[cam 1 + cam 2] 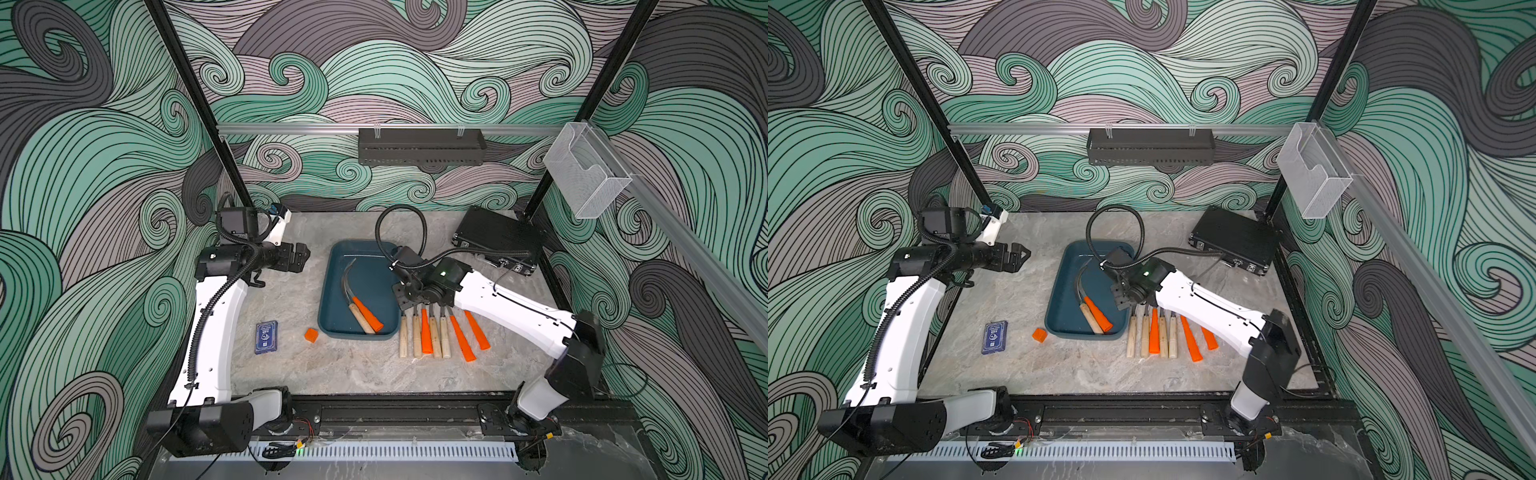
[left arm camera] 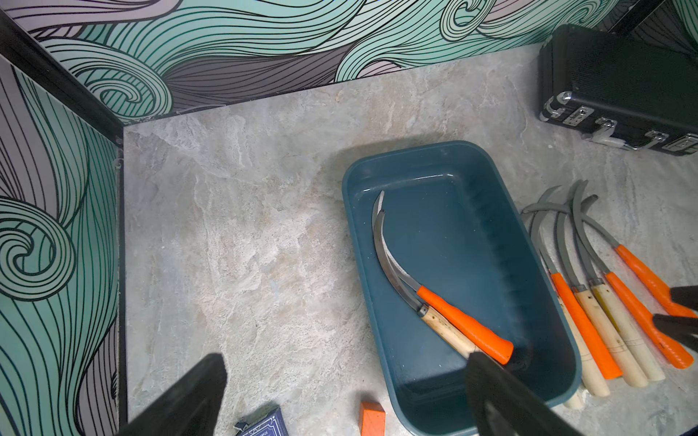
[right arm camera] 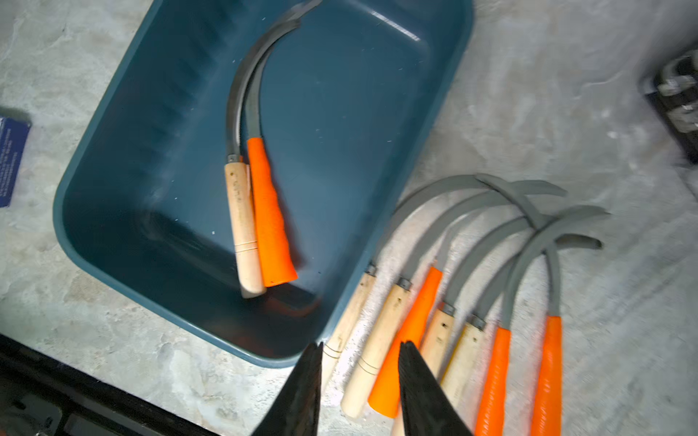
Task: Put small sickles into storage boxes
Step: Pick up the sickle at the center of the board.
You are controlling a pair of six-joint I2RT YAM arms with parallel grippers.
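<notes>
The right gripper [image 3: 362,343], narrowly parted and empty, is hovering over the sickles [image 3: 411,313] beside the tray [image 3: 124,113], probably lining up the next handle.

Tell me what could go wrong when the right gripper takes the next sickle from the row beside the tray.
The blades in the row of sickles cross each other, so lifting one may drag its neighbours. The handles lie close together under the open right gripper; it might pinch two. The two sickles in the tray lie slanted, so a new one may land across them.
</notes>
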